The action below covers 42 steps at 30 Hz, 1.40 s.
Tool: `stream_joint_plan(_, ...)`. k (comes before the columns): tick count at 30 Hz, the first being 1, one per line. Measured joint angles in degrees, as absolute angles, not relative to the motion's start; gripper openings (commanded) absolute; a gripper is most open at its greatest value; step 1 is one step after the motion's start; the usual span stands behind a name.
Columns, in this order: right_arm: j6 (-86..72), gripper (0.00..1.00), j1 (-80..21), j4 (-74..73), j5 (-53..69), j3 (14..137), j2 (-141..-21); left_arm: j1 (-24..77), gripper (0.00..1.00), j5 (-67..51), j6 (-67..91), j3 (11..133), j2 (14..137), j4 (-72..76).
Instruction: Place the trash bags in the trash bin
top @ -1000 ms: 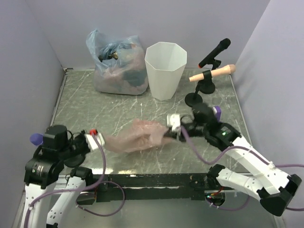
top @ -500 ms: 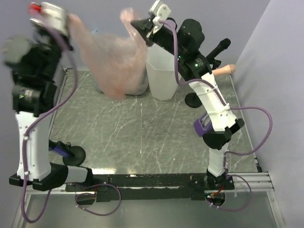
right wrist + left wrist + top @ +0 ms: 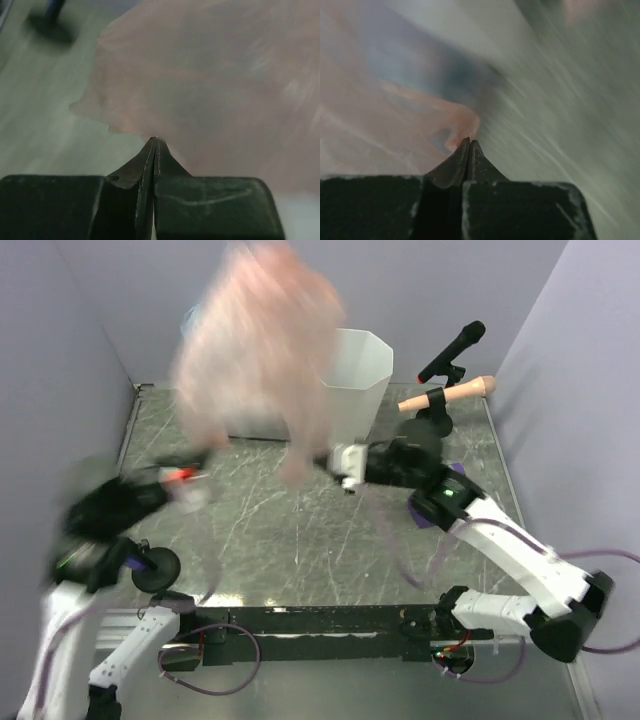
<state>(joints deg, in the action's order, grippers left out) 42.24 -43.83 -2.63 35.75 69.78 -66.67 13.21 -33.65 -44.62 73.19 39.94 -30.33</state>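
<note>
Nearest, a black rail (image 3: 320, 620) runs along the front edge, carrying both arm bases. Beyond it lies the table (image 3: 300, 550), a grey-green marbled top crossed by pale scratches. Plain lavender-grey walls (image 3: 470, 280) close it in on the left, the right and the back.

Over the middle of the table the two arms reach inward. The left one is smeared by motion in the overhead view. From its wrist camera, the left gripper (image 3: 470, 145) has its jaws pressed together, with a fold of thin pink film caught at the tip. The right gripper (image 3: 155, 142) is clenched the same way, with the edge of the film pinched at its very point.

That film is the pink trash bag (image 3: 262, 350). It is ballooned up in the air and heavily blurred, above and between the two grippers. Its lower corners trail down toward each of them.

Farther back stands the trash bin (image 3: 365, 365), white, faceted and upright with an open mouth. It is just beyond the right gripper, and in the overhead view the bag covers its left rim. Whether they touch cannot be told.

To the right of the bin are a black microphone (image 3: 455, 348) on a stand and a wooden-handled tool (image 3: 458, 392).
</note>
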Motion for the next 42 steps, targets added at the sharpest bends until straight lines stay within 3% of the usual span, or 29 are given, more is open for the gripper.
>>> stream_joint_plan(4,51.8,0.00,-35.8,-30.9,40.5,52.8,-69.8,13.7,0.01,-25.5,-59.7,49.1,47.9,-58.4)
stream_joint_plan(8,49.6,0.00,-36.1,-44.1,43.4,46.8,-61.8,14.2,0.01,-28.9,-59.9,51.7,37.0,-68.2)
stream_joint_plan(11,40.7,0.00,-36.4,-39.5,45.2,55.9,-57.7,14.5,0.01,-33.7,-50.6,60.1,32.0,-63.0)
stream_joint_plan(14,28.3,0.00,-35.3,-27.9,44.9,68.2,-60.8,14.6,0.01,-32.9,-37.5,64.5,35.4,-55.5)
stream_joint_plan(19,16.0,0.00,-34.6,-13.7,37.1,88.3,-74.3,14.6,0.01,-19.8,-21.5,76.7,51.4,-45.3)
stream_joint_plan(24,12.7,0.00,-34.6,-6.7,26.7,114.5,-91.0,14.3,0.01,-2.1,-15.1,101.6,69.1,-34.7)
stream_joint_plan(27,13.4,0.00,-35.3,-0.5,23.9,130.6,-98.8,14.3,0.01,3.7,-14.4,115.1,73.8,-22.9)
stream_joint_plan(29,15.5,0.00,-36.8,5.4,23.6,132.7,-99.1,14.3,0.01,5.2,-13.9,119.5,73.4,-14.0)
stream_joint_plan(32,20.3,0.00,-40.9,16.1,24.4,128.1,-94.8,14.3,0.02,3.8,-12.7,126.1,72.1,-3.4)
stream_joint_plan(35,24.1,0.00,-44.3,24.4,25.6,112.4,-85.2,14.3,0.01,-2.9,-12.3,124.8,66.7,1.7)
stream_joint_plan(38,28.2,0.00,-44.8,22.5,26.6,92.4,-74.3,14.4,0.01,-15.8,-18.4,106.7,52.6,-3.6)
stream_joint_plan(42,37.6,0.00,-44.7,-1.5,28.6,74.4,-67.9,14.9,0.01,-32.1,-40.8,80.3,39.3,-31.7)
